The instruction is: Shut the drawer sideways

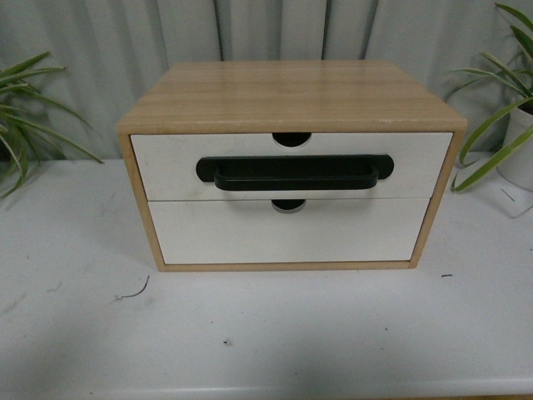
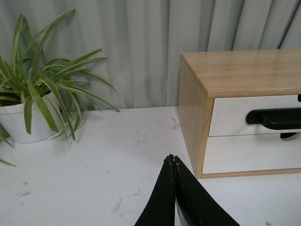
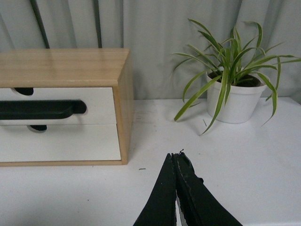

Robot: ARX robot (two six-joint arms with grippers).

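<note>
We see the drawer (image 1: 291,165) looking flush, likely closed already; our left gripper (image 2: 174,160) and right gripper (image 3: 176,156) sit clenched, empty, well short of it.

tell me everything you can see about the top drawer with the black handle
The drawer is the upper of two in a light wood cabinet standing on a white table. Its front is white and wide, with a half-round notch in the top edge. A long black bar handle on a black backplate runs across the middle. In the front view its face looks flush with the handle-less drawer below, so it seems fully shut. Nothing touches it; both arms are clear of it.
</note>
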